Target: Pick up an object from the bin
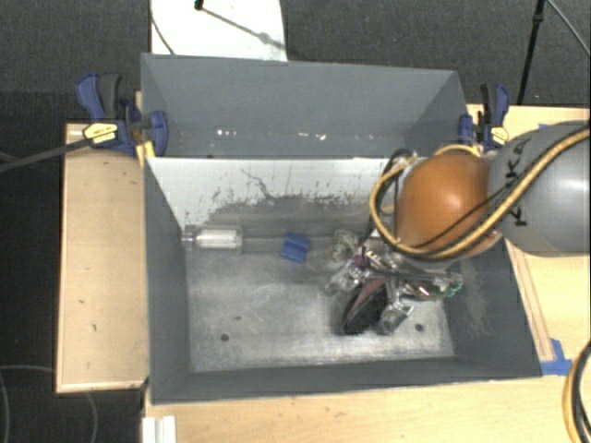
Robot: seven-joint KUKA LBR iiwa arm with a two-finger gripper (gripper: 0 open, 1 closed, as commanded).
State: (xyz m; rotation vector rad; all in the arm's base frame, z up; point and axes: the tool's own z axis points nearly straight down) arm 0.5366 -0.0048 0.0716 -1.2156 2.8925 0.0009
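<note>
Low right in bin [231, 344], tool [377, 301] over dark object [358, 317], grip unclear; arm [554, 212] reads KUKA

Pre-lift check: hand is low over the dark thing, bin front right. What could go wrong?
1. The hand covers the dark rounded object, so the contact is hidden; an off-centre grip might slip on lifting.
2. The object lies close to the front wall of the grey metal bin; the hand might scrape it.
</note>
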